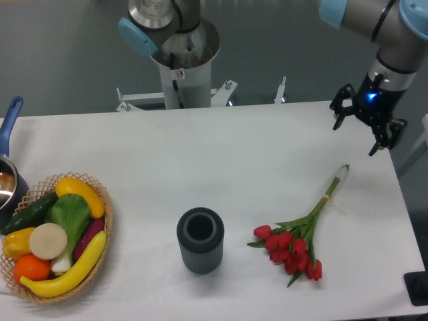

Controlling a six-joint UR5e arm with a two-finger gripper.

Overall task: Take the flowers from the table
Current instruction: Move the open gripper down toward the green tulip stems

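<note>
The bunch of red tulips with green leaves and long tied green stems (299, 235) lies flat on the plain white rectangular surface (221, 154), toward its front right part. The black two-finger hand (353, 136) hangs above the far right edge of that surface, well apart from the bunch, which lies in front of it and a little to the camera's left. Its two fingers are spread wide with nothing between them.

The long axis of the bunch runs on a slant: the red heads cluster at the near end, pointing toward the front edge, while the cut stem ends point up and to the camera's right, toward the hand. The stem tips are the part nearest the hand.

Just to the camera's left of the blooms stands a dark ribbed cylindrical vase (200, 240), upright and apart from them.
</note>
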